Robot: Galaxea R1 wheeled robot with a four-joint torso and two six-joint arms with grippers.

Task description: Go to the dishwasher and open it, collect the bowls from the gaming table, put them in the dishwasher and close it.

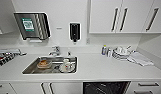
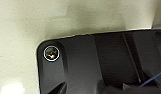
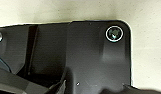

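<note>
Head view: a white kitchen counter (image 1: pixel 101 68) is recorded, with a steel sink (image 1: pixel 51 65) let into it. Crockery is seen in the sink: a brownish bowl-like dish (image 1: pixel 44 63) and a white cup on a plate (image 1: pixel 67 66). A tap (image 1: pixel 55 50) stands behind the sink. On the wall are listed a paper-towel dispenser (image 1: pixel 33 25) and a dark soap dispenser (image 1: pixel 74 31); white upper cabinets (image 1: pixel 121 16) hang at the right. Bottles (image 1: pixel 106 51), stacked plates (image 1: pixel 121 53) and a folded cloth (image 1: pixel 139 59) are noted toward the counter's right end.

Task item: the dishwasher (image 1: pixel 106 88) is located under the counter, right of the sink. A dark cavity with what appear to be rack wires is presented there, so it is judged to be open already. The lime-green and yellow bowls cannot be identified in it, nor is the gaming table anywhere to be found; collection, loading and closing are therefore judged outstanding, though the cavity is cut off by the lower edge.

Wrist views: a pale speckled floor (image 2: pixel 26 25) is shown beneath the robot's own dark plate. This floor is not offered by the head view; the counter and the dishwasher are not offered by the wrist views. State of the fingers, either arm: it cannot be told whether they are apart or together.
</note>
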